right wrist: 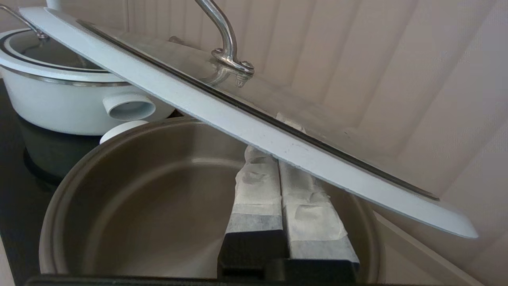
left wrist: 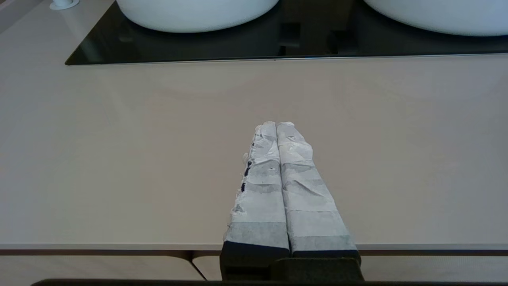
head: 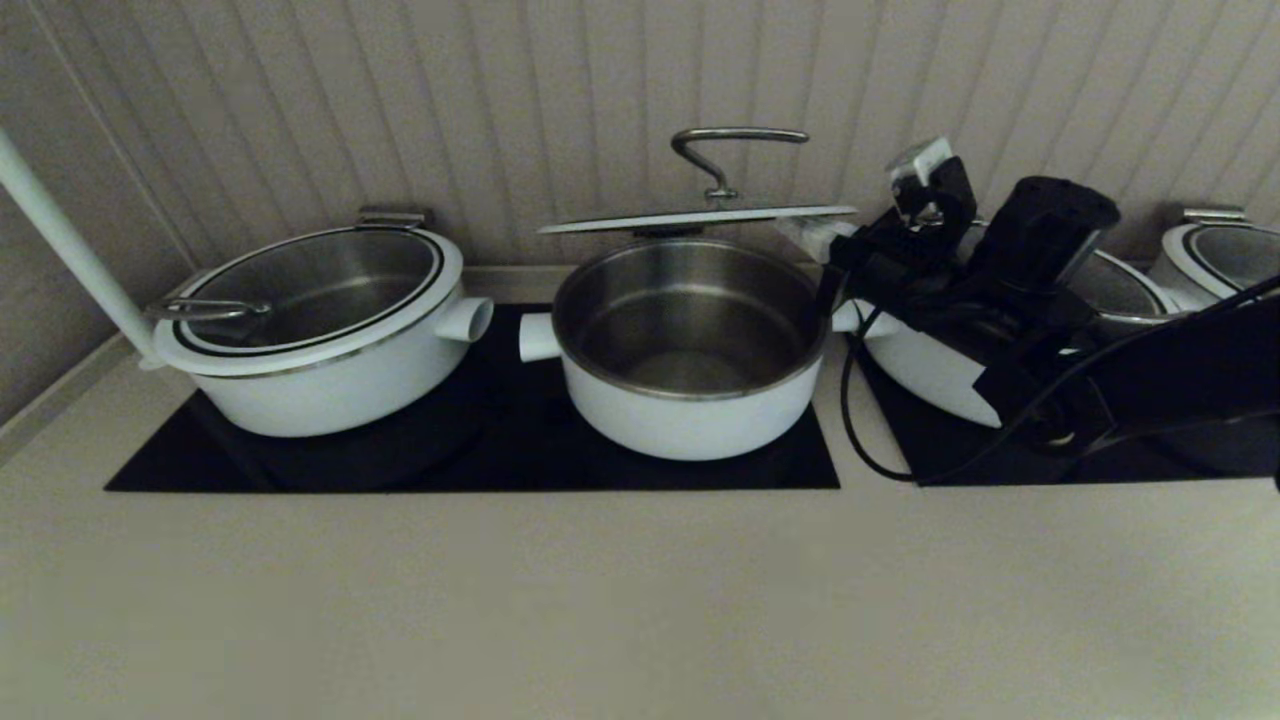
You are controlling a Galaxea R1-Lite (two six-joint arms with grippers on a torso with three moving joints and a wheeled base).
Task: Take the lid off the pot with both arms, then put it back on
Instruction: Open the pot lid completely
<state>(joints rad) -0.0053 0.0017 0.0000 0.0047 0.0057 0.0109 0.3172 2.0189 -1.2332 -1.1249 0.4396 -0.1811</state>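
The lid [head: 700, 218] is raised almost level above the pot [head: 690, 400], its steel bar handle [head: 735, 140] on top. The pot stands open on the black cooktop, steel bowl empty, a white stub on each side. My right gripper [head: 808, 236] is at the lid's right edge. In the right wrist view its shut fingers [right wrist: 258, 186] reach under the lid's white rim [right wrist: 254, 131] over the pot's bowl [right wrist: 158, 190], and the rim rests on them. My left gripper [left wrist: 276, 125] is shut and empty, low over the counter's front part, outside the head view.
A like pot with its lid on [head: 320, 330] stands left of the open one. Another [head: 930, 370] sits behind my right arm, and a third [head: 1220, 250] at far right. A white pole [head: 70, 250] leans at far left. The panelled wall is close behind.
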